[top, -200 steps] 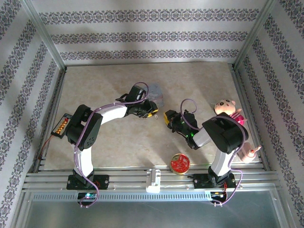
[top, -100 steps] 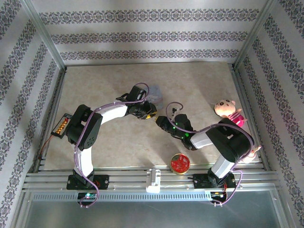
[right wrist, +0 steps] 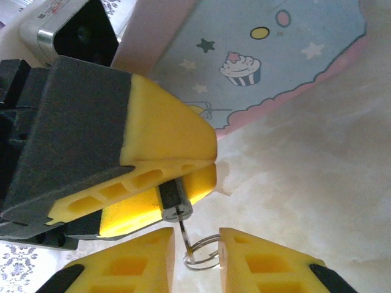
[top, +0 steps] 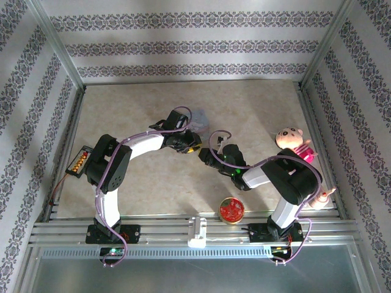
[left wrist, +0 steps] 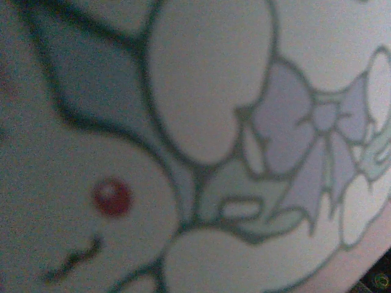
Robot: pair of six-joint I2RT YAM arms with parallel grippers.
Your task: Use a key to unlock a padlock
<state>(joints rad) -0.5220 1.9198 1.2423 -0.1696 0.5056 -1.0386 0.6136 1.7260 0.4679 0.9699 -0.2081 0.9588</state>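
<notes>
In the right wrist view the tiny padlock (right wrist: 174,201), dark with a silvery end, is clamped between the yellow fingers of my left gripper (right wrist: 211,162). The thin key (right wrist: 185,235) sticks out of its end, and a wire ring (right wrist: 204,253) hangs from the key. My right gripper (right wrist: 197,262) is open just below, one finger on each side of the key and ring. From above, the left gripper (top: 194,144) and right gripper (top: 205,156) meet at mid-table. The shackle is hidden.
The pastel tin (top: 201,117) lies just behind the grippers, and its cartoon lid (left wrist: 195,122) is close under the left wrist camera. A round red-and-gold tin (top: 231,210) sits near the front rail. A pink plush toy (top: 292,141) is at right, a dark tray (top: 79,162) at left.
My right gripper has moved left across the table until it reached the left gripper. The left arm has barely moved.
</notes>
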